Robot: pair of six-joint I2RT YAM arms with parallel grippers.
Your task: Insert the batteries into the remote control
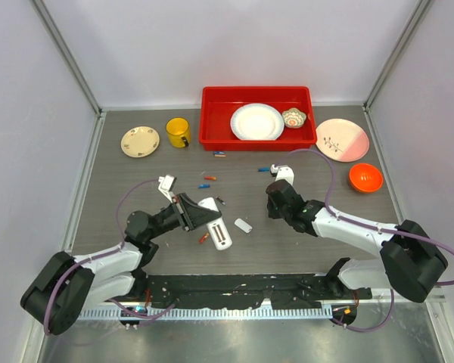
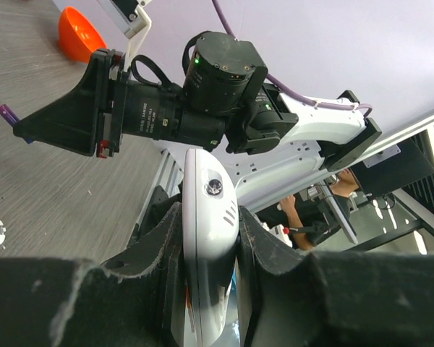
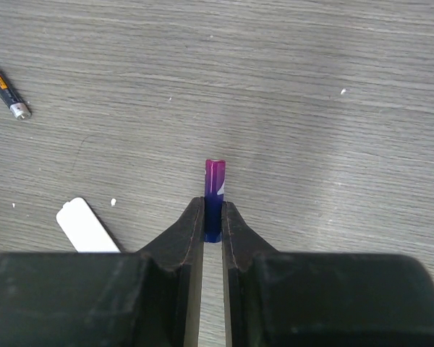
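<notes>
1. The left pincer pinches the remote by its front and back faces, at 7 o'clock from the middle of the desk.
2. The right pincer pinches a blue battery by one end.
3. The cover lies at the remote's 3 o'clock; loose batteries lie at its 12 o'clock.

One red tray. Three plates: white plate inside tray, pink plate just right of it, cream plate well left. Two bowls: patterned bowl inside tray, orange bowl right of tray, nearer. One yellow mug, just left of tray. One remote control. One back cover. Loose batteries nearer than tray: six, tiny, count unsure. Seventh, blue-purple battery, pinched in right gripper.
</notes>
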